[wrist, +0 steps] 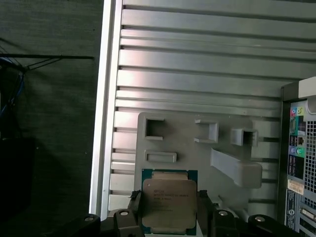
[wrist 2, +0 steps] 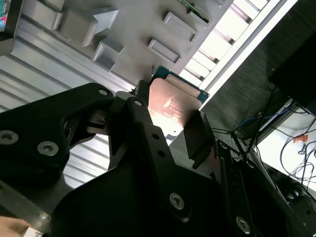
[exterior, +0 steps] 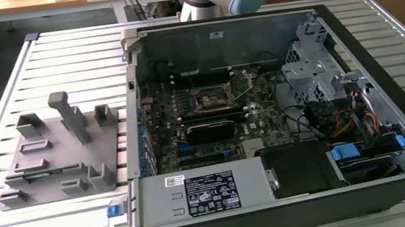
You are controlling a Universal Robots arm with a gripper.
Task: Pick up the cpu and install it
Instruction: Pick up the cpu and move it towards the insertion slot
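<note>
On the exterior view's left, the grey fixture (exterior: 59, 163) sits on the slatted table (exterior: 59, 56); to its right, the open computer case (exterior: 223, 33) shows the dark socket (exterior: 212, 97). In both wrist views, the gripper (wrist: 169, 213) (wrist 2: 170, 121) pinches the cpu (wrist: 169, 200) (wrist 2: 173, 106) between 2 fingers (wrist 2: 197, 138), over the fixture.

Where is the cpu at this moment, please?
In the first wrist view the cpu sits clamped between the fingers of the gripper, over the edge of the grey fixture on the slatted table, not in the computer case.
</note>
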